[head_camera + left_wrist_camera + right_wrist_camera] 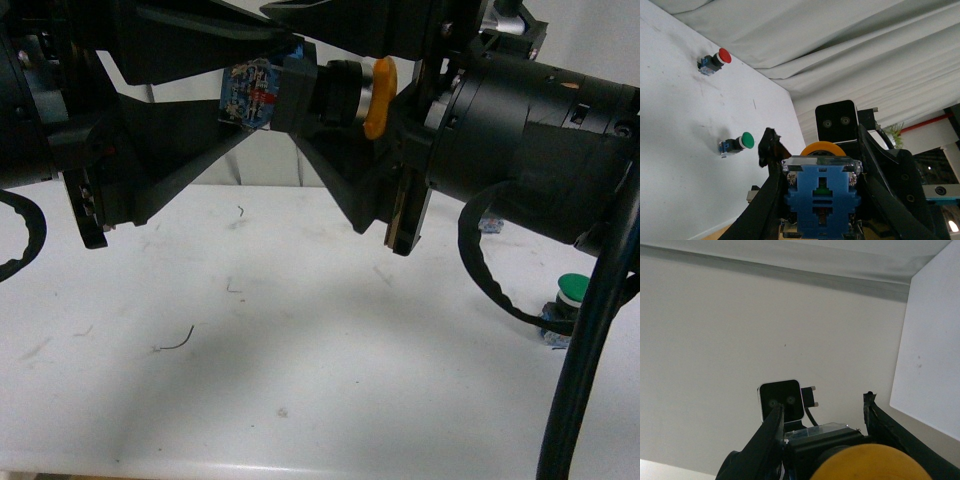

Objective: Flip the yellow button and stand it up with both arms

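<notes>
The yellow button (335, 92) hangs in the air well above the white table (300, 340). It lies on its side between the two arms, with its blue base to the left and its orange-yellow cap to the right. The left gripper (821, 200) comes in from the left and is clamped on the blue base. The left wrist view shows its black fingers (767, 200) pressed against both sides of that base. The right gripper (825, 442) reaches in from the right. Its fingers (771, 432) pass above and below the cap and are closing around the black collar and body, but it does not yet grip the button. The tips of the two grippers overlap around the base, with almost no gap between them. Below the pair, the middle of the table is bare apart from a few scuffs and a thin stray thread, and its near edge shows at the bottom of the front view. A green-capped button (572, 290) stands on the table at the right, under the right arm and just beside its hanging black cable (590, 330). A red-capped button (716, 60) sits on the table well apart from the green one; the front view shows only a bit of its blue base behind the right arm. A pale curtain (865, 50) closes off the far side.
</notes>
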Available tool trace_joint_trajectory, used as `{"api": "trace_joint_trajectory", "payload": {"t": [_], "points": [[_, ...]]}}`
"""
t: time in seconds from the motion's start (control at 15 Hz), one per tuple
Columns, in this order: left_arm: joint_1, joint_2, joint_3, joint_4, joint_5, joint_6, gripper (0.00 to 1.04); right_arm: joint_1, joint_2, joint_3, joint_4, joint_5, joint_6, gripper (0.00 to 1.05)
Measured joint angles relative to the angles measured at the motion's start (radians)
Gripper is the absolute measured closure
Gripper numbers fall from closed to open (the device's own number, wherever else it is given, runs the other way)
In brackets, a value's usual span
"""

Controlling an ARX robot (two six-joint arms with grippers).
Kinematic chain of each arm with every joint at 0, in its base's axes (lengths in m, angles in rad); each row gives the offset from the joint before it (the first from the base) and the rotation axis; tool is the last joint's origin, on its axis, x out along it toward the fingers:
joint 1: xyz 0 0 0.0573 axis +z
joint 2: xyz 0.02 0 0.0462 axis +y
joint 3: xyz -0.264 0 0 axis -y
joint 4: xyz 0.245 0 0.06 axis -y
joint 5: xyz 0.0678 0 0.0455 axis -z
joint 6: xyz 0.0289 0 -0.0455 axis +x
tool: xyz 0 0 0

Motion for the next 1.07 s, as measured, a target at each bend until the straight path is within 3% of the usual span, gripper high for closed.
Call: {"api": "trace_joint_trajectory", "payload": {"t": [0.2,0.4,0.53,0.8,0.93,1.07], "points": [[-0.001,0.000,0.000,0.004,0.002,-0.006,0.70,-0.007,0.004,0.001,-0.002,0.002,0.022,0.64],[-0.002,0.000,0.000,-0.001,0.003,-0.008,0.70,-0.015,0.005,0.001,-0.002,-0.008,0.032,0.65],[0.060,-0.023,0.007,0.066,0.023,-0.015,0.07,-0.019,0.032,-0.021,-0.036,-0.027,-0.039,0.74],[0.109,-0.024,0.007,0.057,0.041,-0.026,0.07,-0.026,0.031,-0.021,-0.029,-0.028,-0.046,0.74],[0.202,-0.037,0.019,-0.037,0.065,0.037,0.07,-0.041,0.029,-0.021,-0.029,-0.033,-0.048,0.74],[0.315,-0.096,0.036,-0.200,0.059,0.216,0.07,-0.068,0.028,-0.021,-0.030,-0.034,-0.048,0.74]]}}
